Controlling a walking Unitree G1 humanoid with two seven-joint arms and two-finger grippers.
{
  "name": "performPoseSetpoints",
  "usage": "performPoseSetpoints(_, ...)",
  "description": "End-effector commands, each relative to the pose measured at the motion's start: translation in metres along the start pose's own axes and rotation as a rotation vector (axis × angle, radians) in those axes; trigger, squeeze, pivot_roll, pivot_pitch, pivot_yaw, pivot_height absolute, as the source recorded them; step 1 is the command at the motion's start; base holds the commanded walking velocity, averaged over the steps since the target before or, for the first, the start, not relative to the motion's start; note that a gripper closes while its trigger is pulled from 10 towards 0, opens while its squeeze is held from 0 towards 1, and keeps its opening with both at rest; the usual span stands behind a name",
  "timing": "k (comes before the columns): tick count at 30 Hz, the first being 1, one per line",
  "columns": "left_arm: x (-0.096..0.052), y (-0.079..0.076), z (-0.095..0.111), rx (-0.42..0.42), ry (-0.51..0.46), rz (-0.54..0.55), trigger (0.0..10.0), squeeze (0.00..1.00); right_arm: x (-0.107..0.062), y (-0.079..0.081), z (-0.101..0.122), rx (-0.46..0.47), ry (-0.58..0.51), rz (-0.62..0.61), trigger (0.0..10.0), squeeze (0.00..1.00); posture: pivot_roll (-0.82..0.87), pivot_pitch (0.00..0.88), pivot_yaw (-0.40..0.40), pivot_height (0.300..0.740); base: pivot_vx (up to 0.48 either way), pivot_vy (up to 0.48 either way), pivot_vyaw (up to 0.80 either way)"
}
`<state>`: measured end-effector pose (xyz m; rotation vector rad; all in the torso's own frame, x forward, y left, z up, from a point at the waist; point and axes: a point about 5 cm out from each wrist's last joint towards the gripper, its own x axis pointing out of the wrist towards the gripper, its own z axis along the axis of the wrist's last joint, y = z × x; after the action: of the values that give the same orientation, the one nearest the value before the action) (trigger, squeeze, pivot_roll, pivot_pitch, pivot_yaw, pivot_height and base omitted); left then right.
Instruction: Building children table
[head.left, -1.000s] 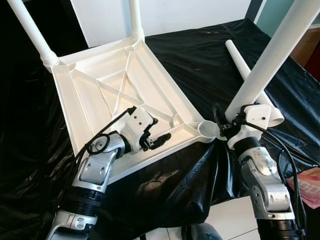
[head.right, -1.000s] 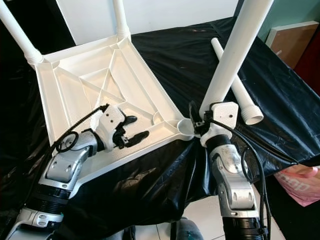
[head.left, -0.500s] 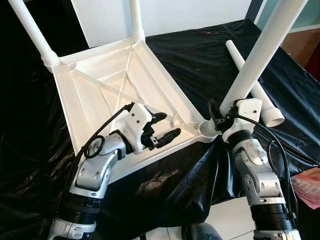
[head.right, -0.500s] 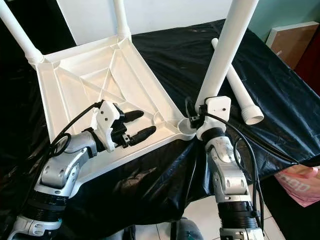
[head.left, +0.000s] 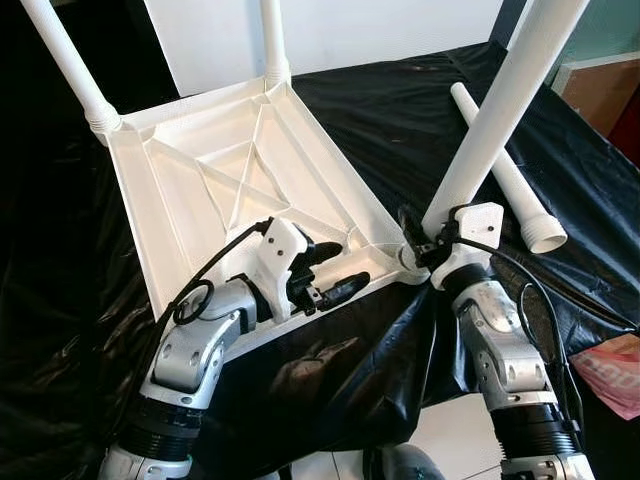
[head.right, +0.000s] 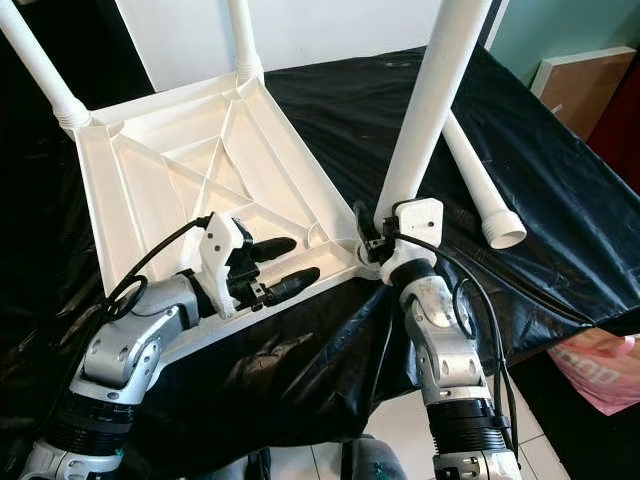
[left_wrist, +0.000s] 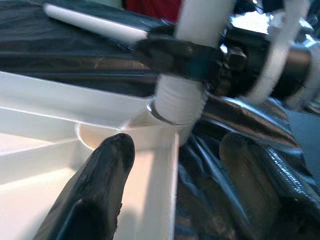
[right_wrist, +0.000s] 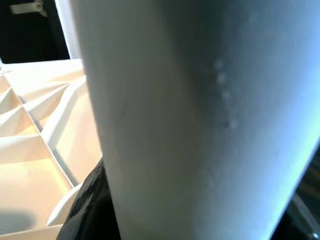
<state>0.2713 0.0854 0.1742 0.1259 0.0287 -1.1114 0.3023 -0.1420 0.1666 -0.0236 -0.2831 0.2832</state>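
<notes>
- My right fingers (head.left: 418, 243) are clamped on the white leg (head.left: 480, 140), near its threaded lower end, which sits at the corner socket (left_wrist: 167, 117) of the upturned tabletop (head.left: 215, 170).
- My left fingers (head.left: 335, 272) are apart, straddling the tabletop's near rim just beside that socket: one finger inside the frame, one outside over the black cover (head.left: 400, 110).
- The tabletop lies underside up on the bench. Two legs (head.left: 65, 65) already stand in its far corners. One spare leg (head.left: 505, 175) lies on the cover, well apart to my right.
- Risk, cross-threading: the held leg looks tilted relative to the socket. Turning it at this angle could jam the thread.
- Risk, tabletop shift: my left fingers are not closed on the rim, so torque from the leg could slide or rotate the tabletop on the slick cover.
- Risk, overhang: the working corner sits close to the bench edge. Downward push there could tip the tabletop.
- Risk, cable snag: my right wrist cable (head.left: 545, 300) loops near the leg and could wind up during rotation.
- Markings: no brand, label or writing is legible on any part.
</notes>
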Motion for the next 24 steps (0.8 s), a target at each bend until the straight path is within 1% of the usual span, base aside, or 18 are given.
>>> performPoseSetpoints(1,-0.001,-0.012,-0.002,-0.009,0.016,-0.154,10.0,0.0,-0.005,-0.002,-0.018,0.014,0.074,-0.007,10.0,0.0,-0.01,0.144,0.005,0.74,0.0,0.0,0.0)
performPoseSetpoints(3,-0.001,-0.013,-0.004,-0.01,0.034,-0.16,10.0,0.0,-0.004,-0.003,-0.02,0.001,0.08,0.005,10.0,0.0,-0.01,0.142,0.007,0.74,0.0,0.0,0.0)
performPoseSetpoints(11,-0.002,-0.012,-0.001,-0.009,0.033,-0.155,10.0,0.0,-0.002,-0.007,-0.026,-0.009,0.09,0.01,10.0,0.0,-0.01,0.138,0.004,0.74,0.0,0.0,0.0)
performPoseSetpoints(15,-0.002,-0.013,0.001,-0.01,0.031,-0.162,10.0,0.0,-0.001,-0.008,-0.03,0.013,0.1,0.004,10.0,0.0,-0.01,0.136,0.004,0.74,0.0,0.0,0.0)
performPoseSetpoints(16,-0.002,-0.015,0.001,-0.008,0.029,-0.172,10.0,0.0,0.0,-0.008,-0.032,0.034,0.103,-0.004,10.0,0.0,-0.01,0.133,0.005,0.74,0.0,0.0,0.0)
performPoseSetpoints(20,-0.001,-0.02,0.003,-0.006,0.032,-0.203,10.0,0.0,0.006,-0.007,-0.035,0.068,0.106,-0.007,10.0,0.0,-0.01,0.125,0.004,0.74,0.0,0.0,0.0)
performPoseSetpoints(24,-0.002,-0.022,0.002,-0.005,0.039,-0.215,10.0,0.0,0.004,-0.006,-0.037,0.058,0.11,0.008,10.0,0.0,-0.01,0.124,0.004,0.74,0.0,0.0,0.0)
